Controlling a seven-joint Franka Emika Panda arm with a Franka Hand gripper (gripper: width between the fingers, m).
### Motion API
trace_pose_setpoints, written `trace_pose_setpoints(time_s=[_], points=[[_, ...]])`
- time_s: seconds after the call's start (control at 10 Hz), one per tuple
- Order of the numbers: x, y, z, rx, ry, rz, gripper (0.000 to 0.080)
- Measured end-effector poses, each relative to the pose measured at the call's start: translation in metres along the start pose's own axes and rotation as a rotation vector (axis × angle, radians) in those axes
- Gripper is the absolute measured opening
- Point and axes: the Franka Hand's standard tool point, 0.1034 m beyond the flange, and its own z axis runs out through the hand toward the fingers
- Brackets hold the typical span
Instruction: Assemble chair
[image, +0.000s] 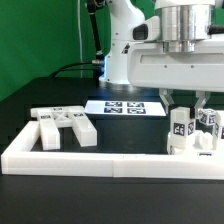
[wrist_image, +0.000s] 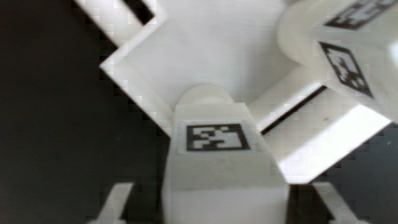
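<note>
1. Two groups of white chair pieces are seen in the exterior view on the black counter (image: 30, 95), both enclosed by the low border wall (image: 90, 160).
2. Toward the exterior view's left, a cluster of flat chair parts (image: 62, 127) is laid close behind the wall, with the pieces touching one another.
3. Toward the exterior view's right, upright tagged chair blocks (image: 190, 130) are gathered just behind the wall, each marked with a small black-and-white square tag.
4. The marker board (image: 125, 107) is seen flat on the counter between the two groups and farther back.
5. The white arm (image: 185, 45) is positioned directly above the upright blocks, and the dark fingers (image: 200, 101) are lowered to the tops of those blocks.
6. The fingers are closed on the front upright block in this view, with their tips seen at its top corners.
7. In the wrist view, a rounded tagged post (wrist_image: 217, 150) is shown close to the camera, with its square tag facing the lens.
8. A broad white slab (wrist_image: 214, 70) is seen beyond the post, set at an angle against the dark counter.
9. A second tagged block (wrist_image: 347, 45) is visible beside the slab, blurred and cut off by the frame edge.
10. The fingers are seen here on both sides of the post, so the grip can be judged from this view too.
</note>
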Motion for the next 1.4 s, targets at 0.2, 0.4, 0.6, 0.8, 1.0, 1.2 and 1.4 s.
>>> trace_pose_setpoints(time_s=[0.2, 0.4, 0.6, 0.8, 1.0, 1.2, 1.4], points=[[-0.0015, -0.0012, 0.0008, 0.002, -0.001, 0.195, 0.0291], [-0.0034, -0.003, 0.001, 0.004, -0.004, 0.402, 0.0291], [-0.0031, -0.0034, 0.0019, 0.011, -0.01, 0.604, 0.0291], [-0.0022, -0.0035, 0.0021, 0.017, -0.012, 0.713, 0.0291], [-0.0028, -0.0039, 0.0022, 0.017, -0.013, 0.716, 0.0368], [-0.0031, -0.0042, 0.0022, 0.018, -0.013, 0.687, 0.0603], [-0.003, -0.0042, 0.002, 0.017, -0.009, 0.463, 0.064]])
